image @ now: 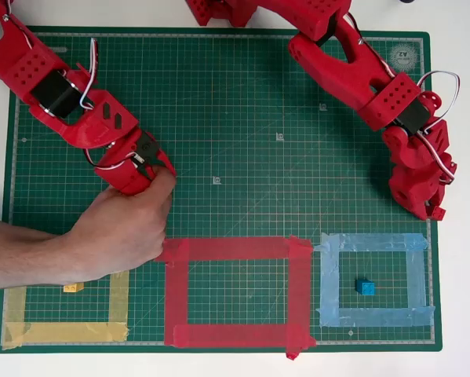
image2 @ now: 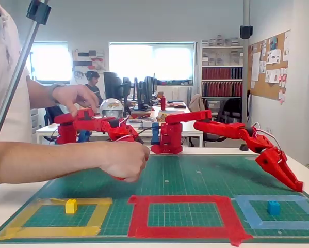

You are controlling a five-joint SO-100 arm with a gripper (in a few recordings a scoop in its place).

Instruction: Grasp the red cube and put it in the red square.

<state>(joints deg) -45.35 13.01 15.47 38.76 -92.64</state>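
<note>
The claw (image: 432,206) is seen at the right edge of the green mat (image: 242,102), above the light-blue tape outline (image: 376,280) in the overhead view; its fingers are slightly apart; the red square (image: 236,292) lies mid-mat, bare mat inside; the red cube cannot be made out; a blue cube (image: 365,287) sits inside the blue outline; a yellow cube (image2: 70,206) sits inside the yellow outline (image2: 56,217).

Red square (image: 231,250) on gridded green mat (image: 242,118)

A person's hand (image: 123,230) is covering the red square's (image: 236,249) left corner; the gripper's (image2: 297,186) jaw gap is small.
</note>
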